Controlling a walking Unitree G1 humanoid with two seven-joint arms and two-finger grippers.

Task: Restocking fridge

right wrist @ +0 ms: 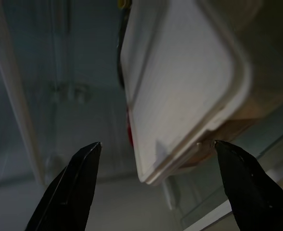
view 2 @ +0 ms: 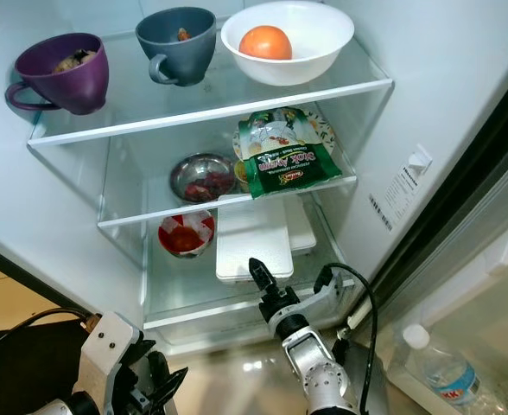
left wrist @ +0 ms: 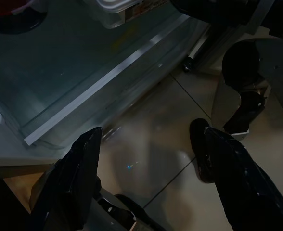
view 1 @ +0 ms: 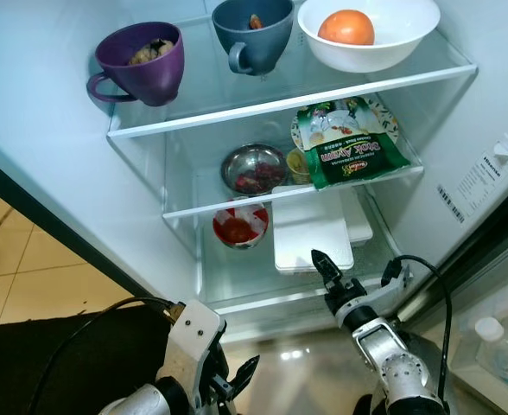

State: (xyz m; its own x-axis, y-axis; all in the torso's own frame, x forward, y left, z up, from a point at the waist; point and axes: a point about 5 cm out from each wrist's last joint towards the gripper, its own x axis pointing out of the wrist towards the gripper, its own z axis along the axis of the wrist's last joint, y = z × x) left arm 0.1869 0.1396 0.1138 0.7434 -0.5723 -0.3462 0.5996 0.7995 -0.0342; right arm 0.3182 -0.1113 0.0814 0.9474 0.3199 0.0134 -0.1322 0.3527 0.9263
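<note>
In front of the fridge's bottom shelf (view 1: 237, 294) the left tool (left wrist: 146, 159) hangs low over the floor, fingers wide and empty. The white lidded container (view 1: 314, 232) lies flat just ahead of the right tool (right wrist: 156, 159), whose fingers are spread wide around its near corner. It looks rigid and smooth, likely slippery; grip across the lid's rim. Count: two mugs, one white bowl, two small bowls, one snack bag.
</note>
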